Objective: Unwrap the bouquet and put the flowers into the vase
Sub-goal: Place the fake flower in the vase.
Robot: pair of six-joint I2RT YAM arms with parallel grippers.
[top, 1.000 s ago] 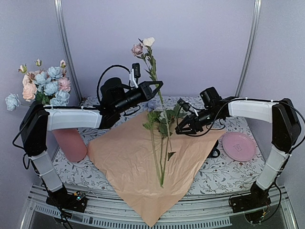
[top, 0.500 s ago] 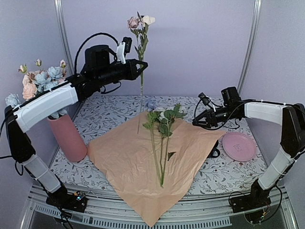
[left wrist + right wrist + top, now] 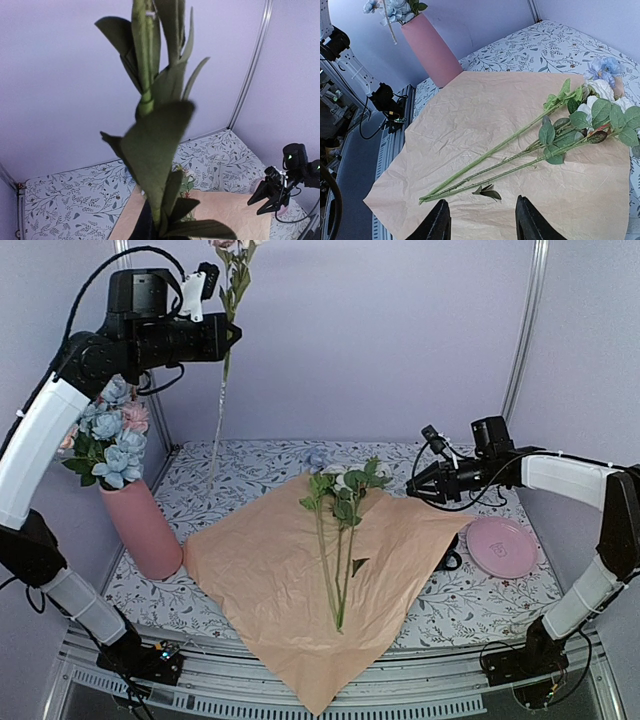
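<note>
The bouquet's paper [image 3: 300,590] lies spread flat on the table, peach side up. Three flowers [image 3: 335,540] rest on it, blooms toward the back; the right wrist view shows their stems [image 3: 520,147] and a loose leaf [image 3: 487,191]. My left gripper [image 3: 230,335] is raised high at the left, shut on a long-stemmed flower [image 3: 220,410] that it holds upright. Its leaves [image 3: 150,140] fill the left wrist view. The pink vase [image 3: 145,530] stands below and to the left, holding several flowers [image 3: 105,445]. My right gripper [image 3: 422,485] hovers open, holding nothing, over the paper's right edge.
A flat pink plate [image 3: 500,546] lies at the right. A dark object [image 3: 452,560] pokes out from under the paper's right edge. Metal frame posts [image 3: 520,340] rise at the back corners. The vase [image 3: 432,47] stands near the table's left edge.
My left arm has lifted the flower up and to the left, clear of the paper and toward the vase. The right gripper has pulled back to the right, away from the flowers.
</note>
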